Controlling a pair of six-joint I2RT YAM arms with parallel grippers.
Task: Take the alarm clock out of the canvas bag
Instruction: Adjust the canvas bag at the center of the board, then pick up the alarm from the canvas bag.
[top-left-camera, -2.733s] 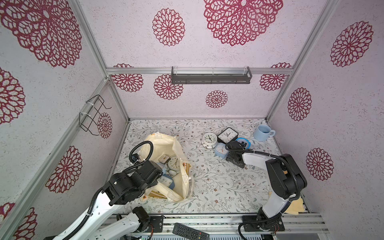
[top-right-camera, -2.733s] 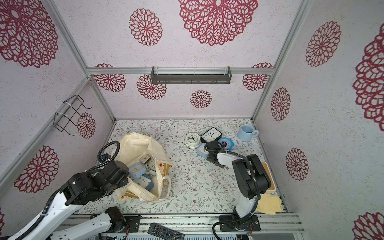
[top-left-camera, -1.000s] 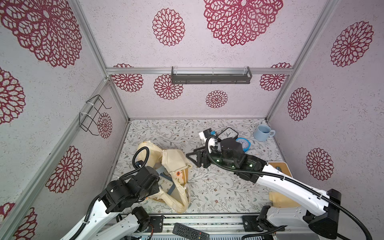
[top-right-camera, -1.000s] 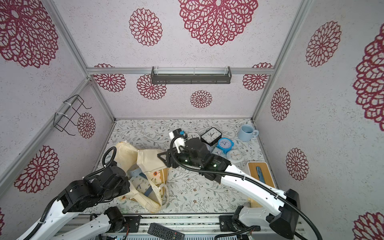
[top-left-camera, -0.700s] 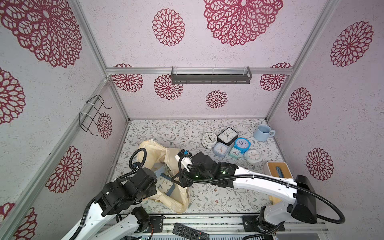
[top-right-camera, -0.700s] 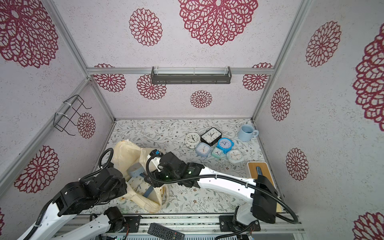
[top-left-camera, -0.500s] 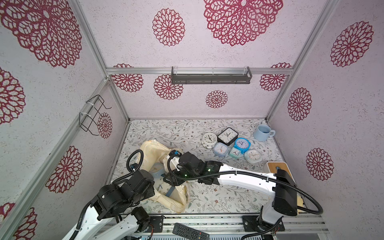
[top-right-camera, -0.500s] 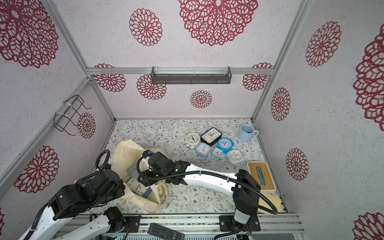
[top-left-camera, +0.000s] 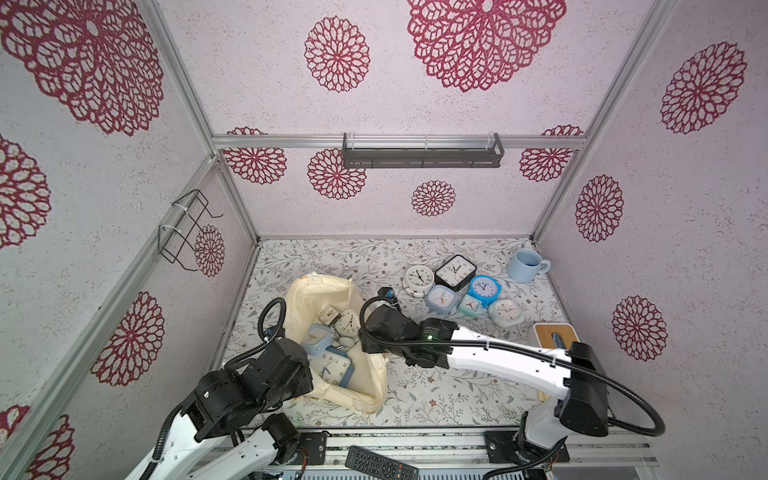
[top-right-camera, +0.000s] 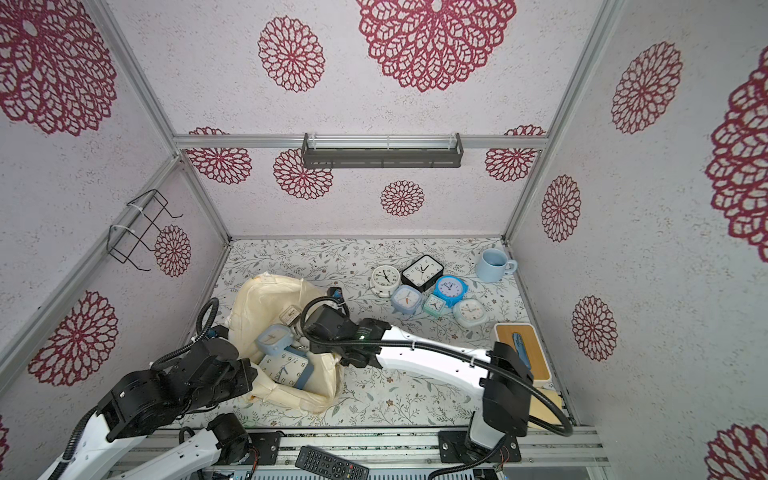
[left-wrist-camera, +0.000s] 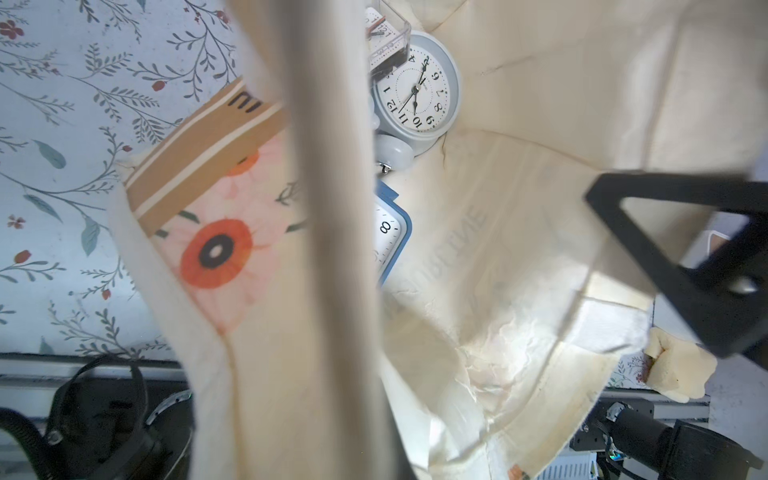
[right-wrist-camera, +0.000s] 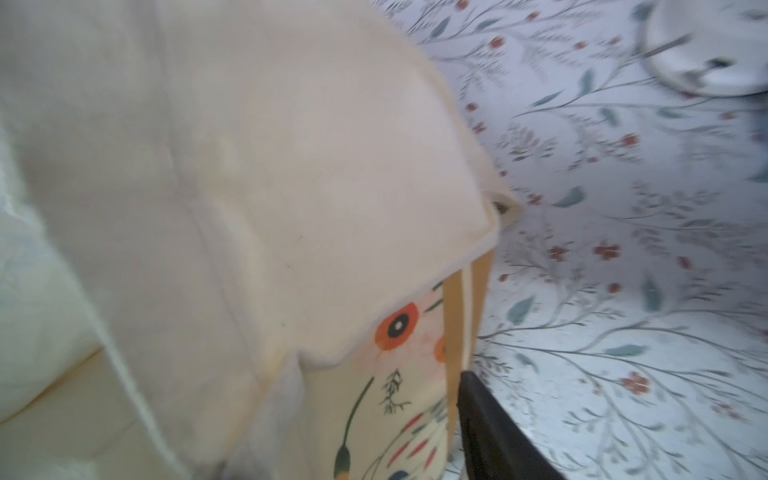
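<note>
The canvas bag (top-left-camera: 320, 291) lies slumped on the tabletop (top-left-camera: 415, 399) with its mouth facing up, and four clocks sit inside it. The round alarm clock (top-left-camera: 347, 322), the one with twin bells, rests by the bag wall nearest your right hand (top-left-camera: 368, 332). A small clear-cased clock (top-left-camera: 329, 314) touches it, a pale blue square clock (top-left-camera: 318, 337) sits just beside it, and a large blue rectangular clock (top-left-camera: 337, 366) lies toward the bag's near rim.

Your left hand (top-left-camera: 306, 376) is fully closed at that near rim. In its wrist view it appears to pinch the cream handle strap (left-wrist-camera: 332, 208), holding the mouth open. Your right hand hovers over the bag's mouth. It stands partly open and holds nothing.

Expect the round alarm clock to be light, rigid and smooth-sided, so it is likely to slip from a shallow pinch. Take it across the rim of its case, clear of the face and bells. The canvas is soft and may fold into your grip.
</note>
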